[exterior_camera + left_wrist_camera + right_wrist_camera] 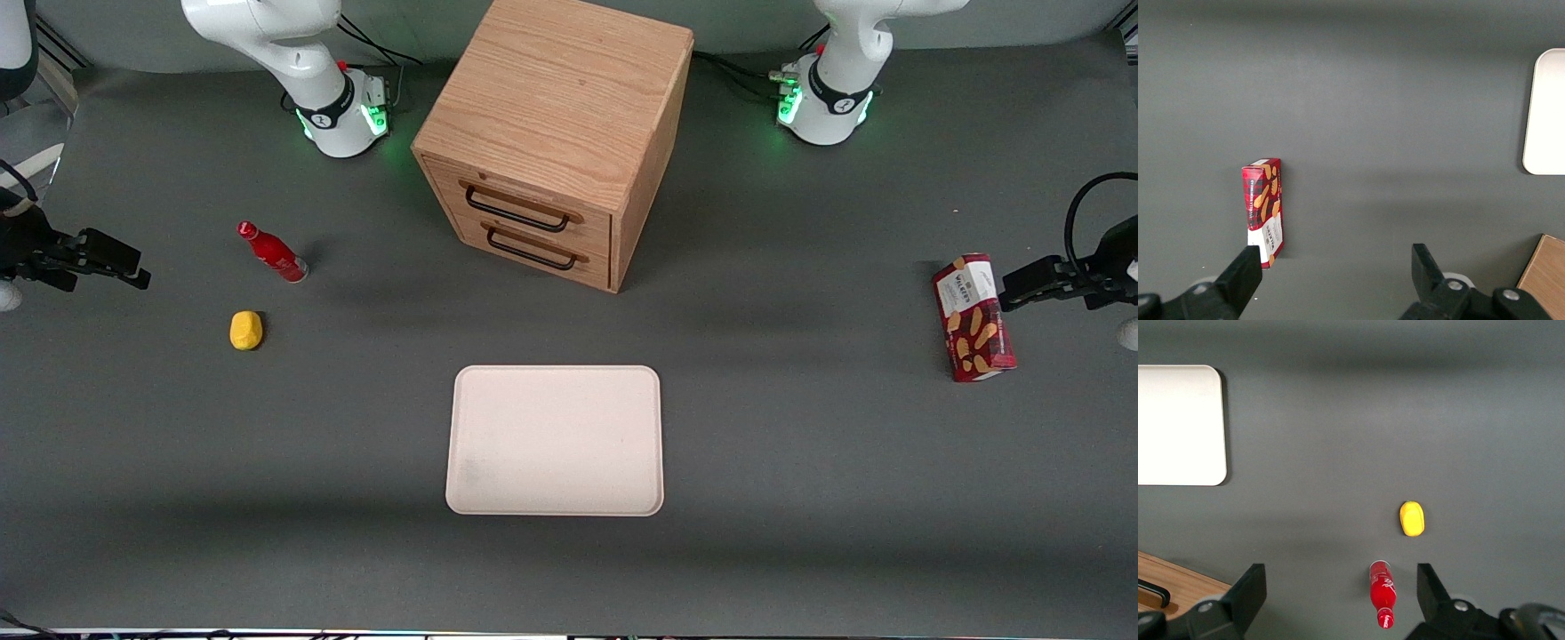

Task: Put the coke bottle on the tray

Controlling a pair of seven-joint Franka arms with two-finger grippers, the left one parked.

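You have the whole job ahead: the bottle (pixel 272 252) stands on the counter (pixel 800 462) beside a yellow lump (pixel 246 330), well apart from the bare tray (pixel 556 440). Your gripper (pixel 1341 590) hangs above the bottle, fingers (pixel 1253 587) spread wide, holding nothing.

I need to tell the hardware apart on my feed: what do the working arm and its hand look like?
The working arm has glossy white rounded shells with a black ring band near its base, green lights glowing there, and black cables running from it. Its hand is black, with two wedge-shaped matte fingers on a dark body with small silver screws. It is parked at the working arm's end of the table.
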